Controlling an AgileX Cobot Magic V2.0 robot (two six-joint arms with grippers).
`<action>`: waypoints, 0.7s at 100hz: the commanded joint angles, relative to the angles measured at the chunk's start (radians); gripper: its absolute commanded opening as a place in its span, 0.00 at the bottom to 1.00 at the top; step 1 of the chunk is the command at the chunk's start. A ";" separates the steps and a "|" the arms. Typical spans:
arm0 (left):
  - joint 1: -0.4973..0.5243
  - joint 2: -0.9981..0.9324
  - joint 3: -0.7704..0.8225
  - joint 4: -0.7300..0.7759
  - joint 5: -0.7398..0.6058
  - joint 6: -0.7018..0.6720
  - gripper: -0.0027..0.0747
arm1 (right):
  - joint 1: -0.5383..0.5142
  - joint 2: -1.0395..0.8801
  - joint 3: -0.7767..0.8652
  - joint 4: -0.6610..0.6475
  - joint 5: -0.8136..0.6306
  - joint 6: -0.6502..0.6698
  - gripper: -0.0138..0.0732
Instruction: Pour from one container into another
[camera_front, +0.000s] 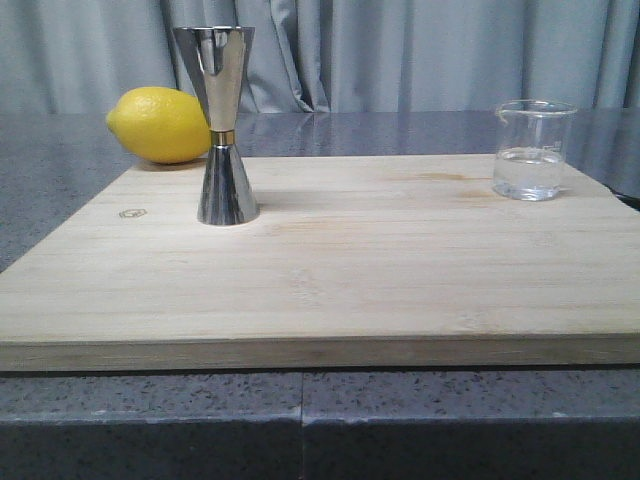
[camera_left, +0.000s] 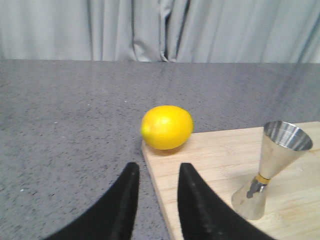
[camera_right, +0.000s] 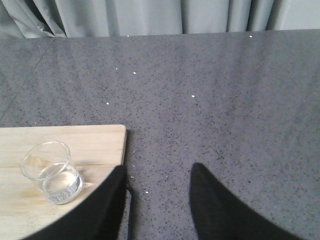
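Dark grey speckled stone tabletop (camera_front: 60, 190), pale grey pleated curtain (camera_front: 420, 50) behind it. A light bamboo cutting board (camera_front: 350, 270) lies flat on the tabletop and serves as landmark. Small oval stamp mark near the board's left edge, too faint to read; scale marks on the glass not legible.

Left claw (camera_left: 156, 192): black fingers apart, nothing btwn them, held well short of the board's left rear corner. Yellow lemon (camera_front: 160, 125) sits on that corner, well beyond the fingertips. Tall shiny steel hourglass jigger w/ gold waist band (camera_front: 222, 130) stands upright on the board's left rear part, near the lemon, off to the side of the left claw.

Small clear glass beaker w/ pour lip (camera_front: 533, 150) stands upright at the board's right rear corner, a little clear liquid in the bottom. Right claw (camera_right: 157, 197): fingers spread, empty, over bare tabletop just past the board's right edge; beaker well ahead of it, to the left, not touching.
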 joint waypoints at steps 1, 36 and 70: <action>-0.062 0.056 -0.037 -0.012 -0.156 0.013 0.54 | -0.005 0.021 -0.038 -0.003 -0.072 -0.012 0.63; -0.190 0.291 -0.037 0.110 -0.326 0.016 0.83 | -0.005 0.042 -0.038 -0.003 -0.121 -0.026 0.66; -0.288 0.387 -0.013 0.196 -0.444 0.016 0.83 | -0.005 0.042 -0.032 -0.014 -0.114 -0.026 0.66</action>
